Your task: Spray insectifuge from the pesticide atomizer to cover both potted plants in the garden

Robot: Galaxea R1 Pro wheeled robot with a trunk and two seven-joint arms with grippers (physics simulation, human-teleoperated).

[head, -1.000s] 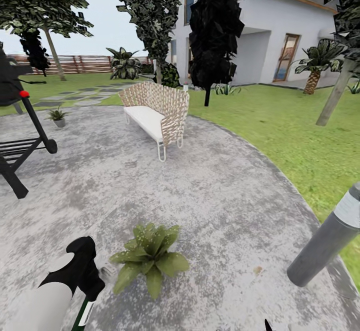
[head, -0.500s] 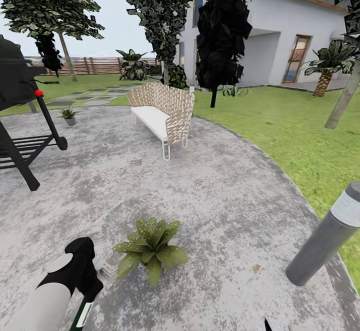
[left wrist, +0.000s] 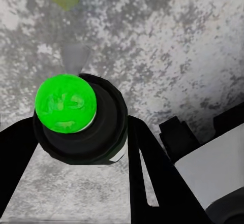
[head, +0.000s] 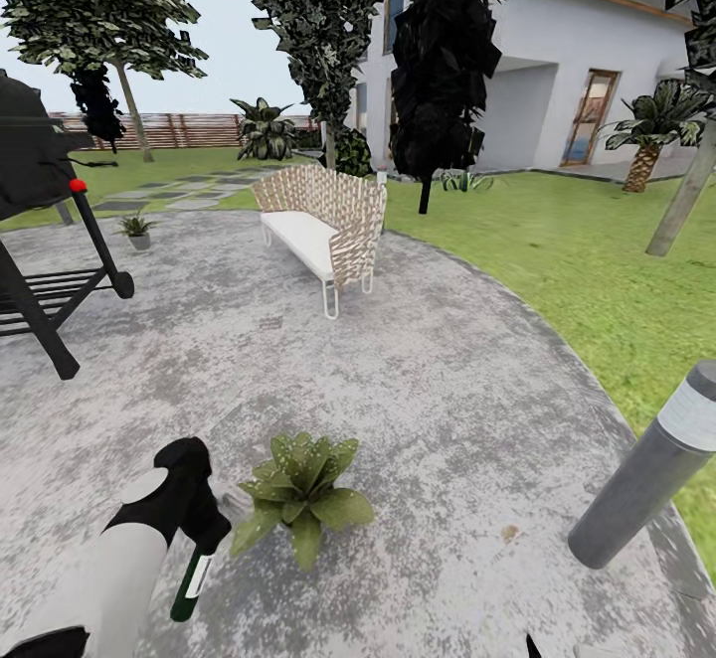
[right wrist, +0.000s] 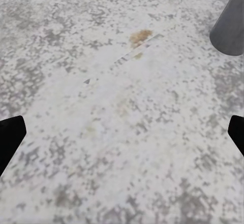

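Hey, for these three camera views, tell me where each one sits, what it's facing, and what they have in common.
Head view: on the robot's head, looking down over the patio; left arm holds the pesticide atomizer beside the broad-leaved potted plant.
Left wrist view: near the left tool, facing the paving; its fingers clamp the atomizer.
Right wrist view: near the right tool, open, facing bare paving and the grey bollard.
Shared: head and right wrist views both show that bollard.
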